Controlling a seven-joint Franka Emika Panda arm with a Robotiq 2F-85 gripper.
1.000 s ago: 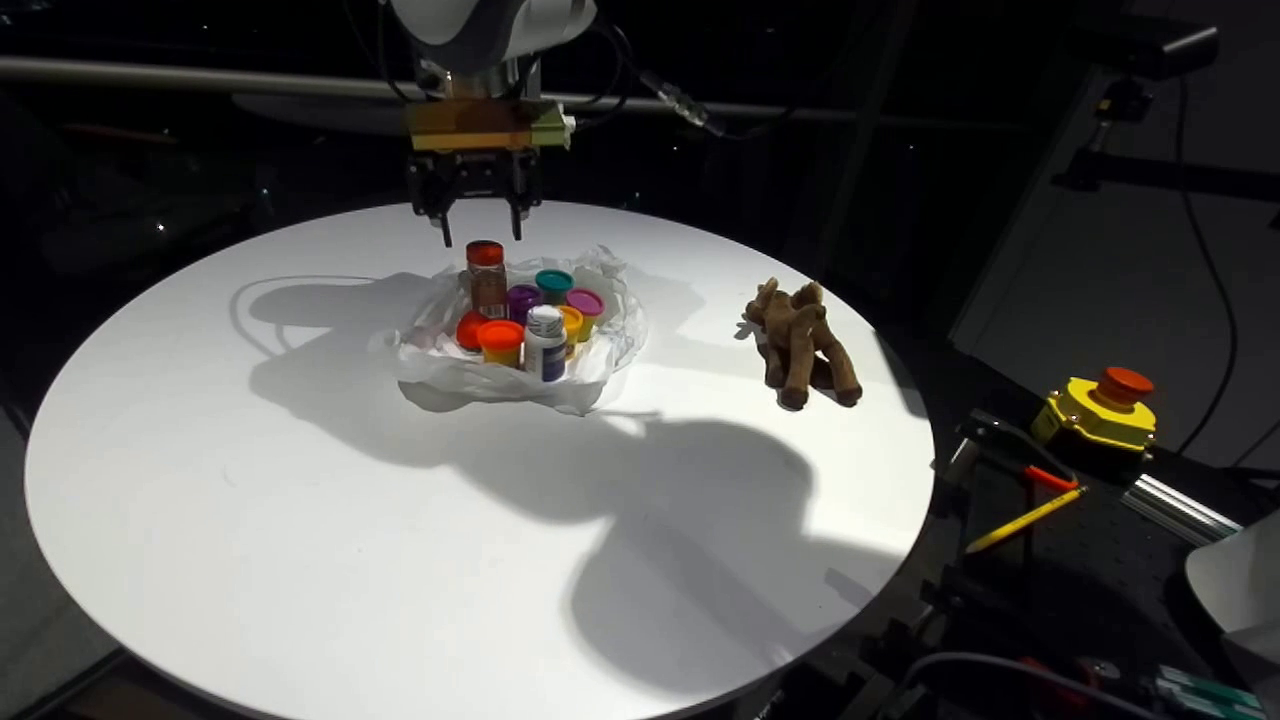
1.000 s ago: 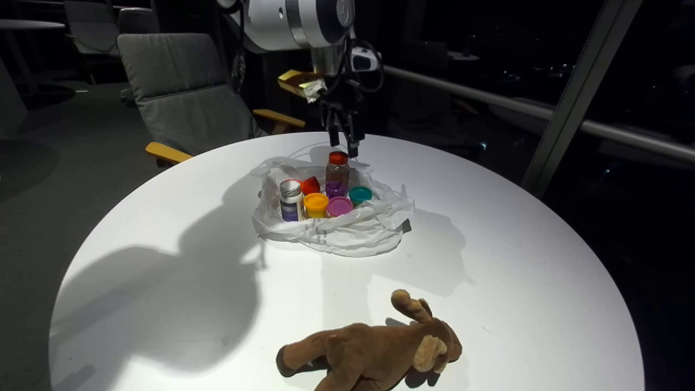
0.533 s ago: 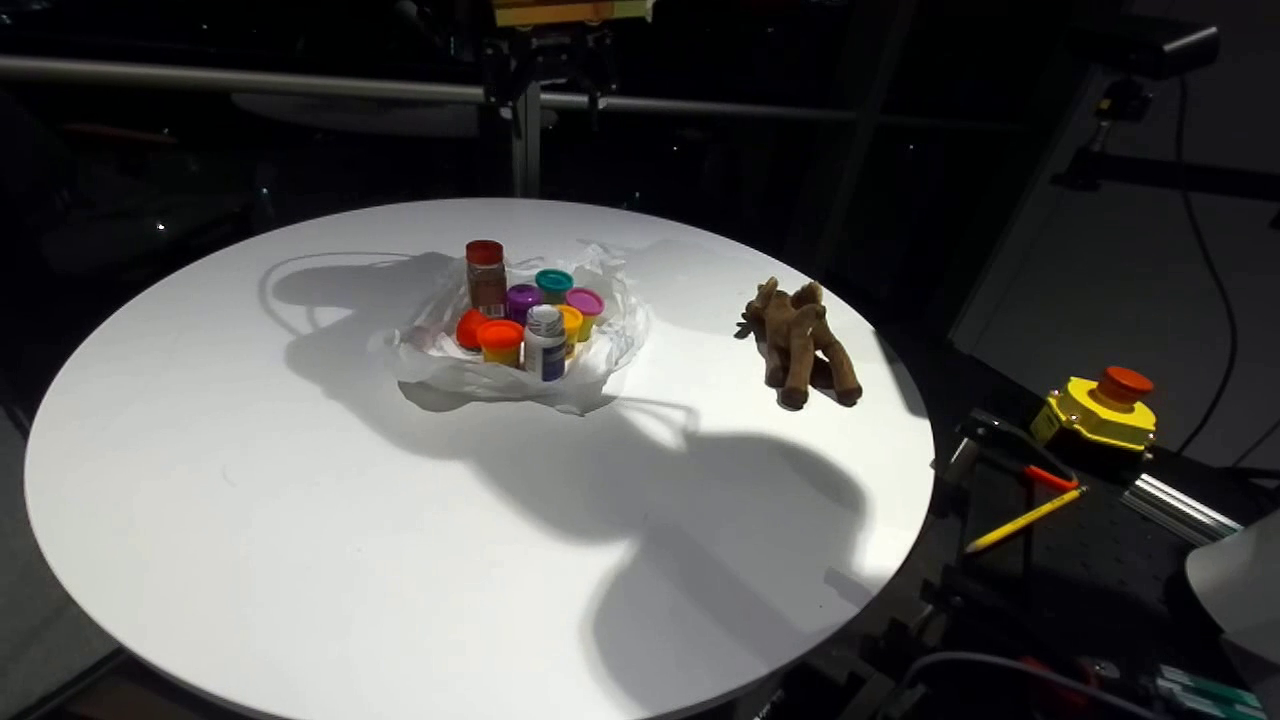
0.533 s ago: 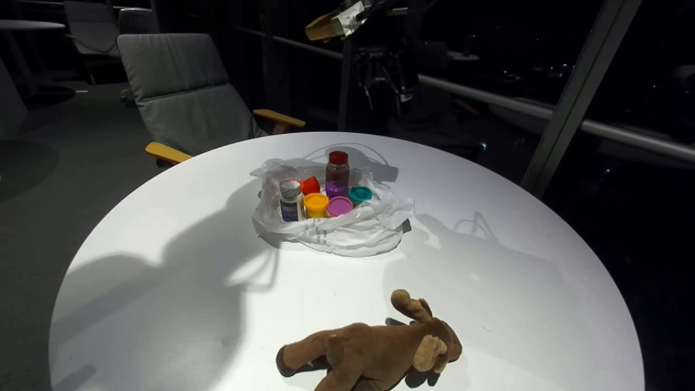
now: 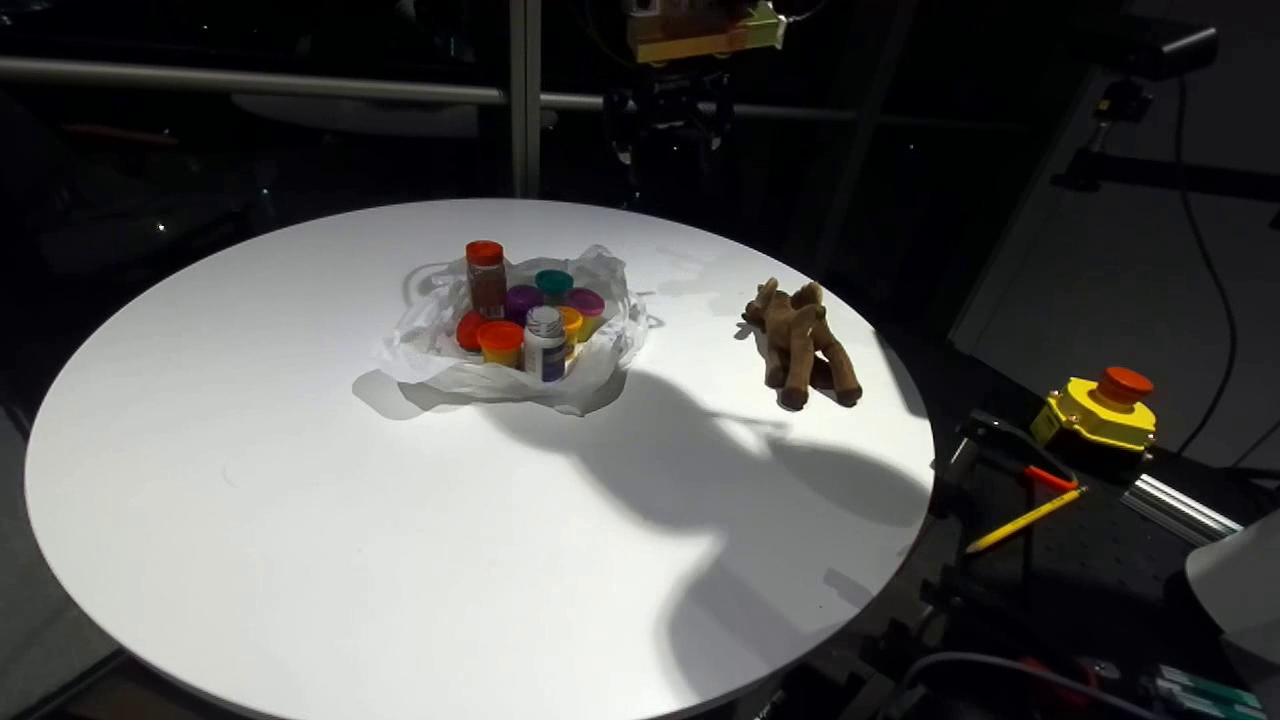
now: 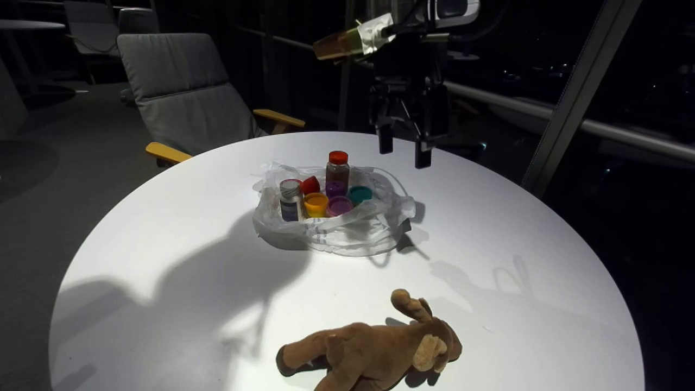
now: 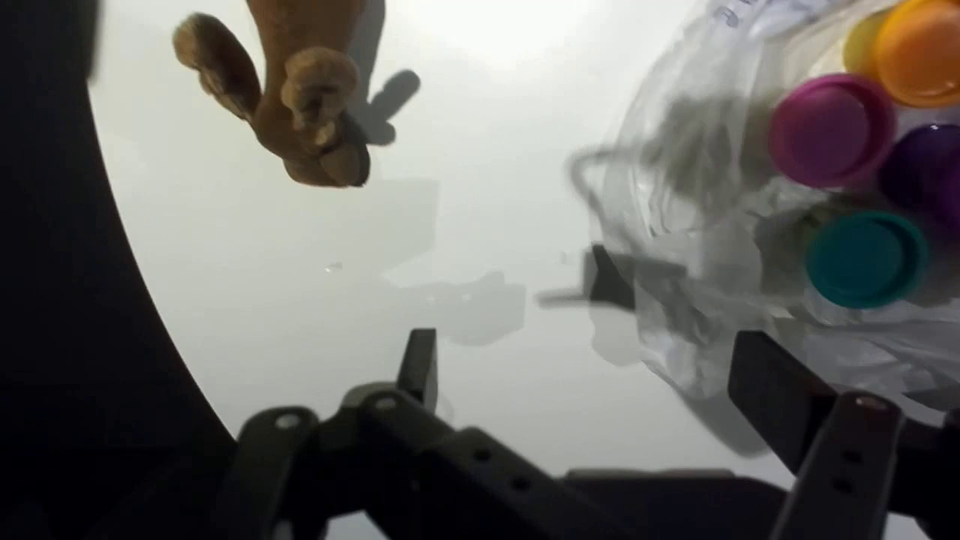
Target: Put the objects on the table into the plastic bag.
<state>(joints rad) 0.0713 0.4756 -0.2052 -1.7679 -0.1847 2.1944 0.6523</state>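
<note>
Lying outside the plastic bag (image 6: 353, 236), on the white table (image 5: 300, 560): brown plush toy (image 6: 369, 347).
Inside the bag, red-capped bottle (image 6: 337, 172) upright near teal cup (image 6: 360, 194) and other small pieces (image 6: 316, 204); above the table, gripper (image 6: 404, 151) with jaws wide apart.

In an exterior view, a grey chair (image 6: 174, 81) stood on dark floor (image 6: 32, 228) beyond the far edge of the round white counter (image 6: 543, 347). A metal rail (image 6: 499, 100) ran along black windows (image 6: 532, 32); bright light fell on the counter.
</note>
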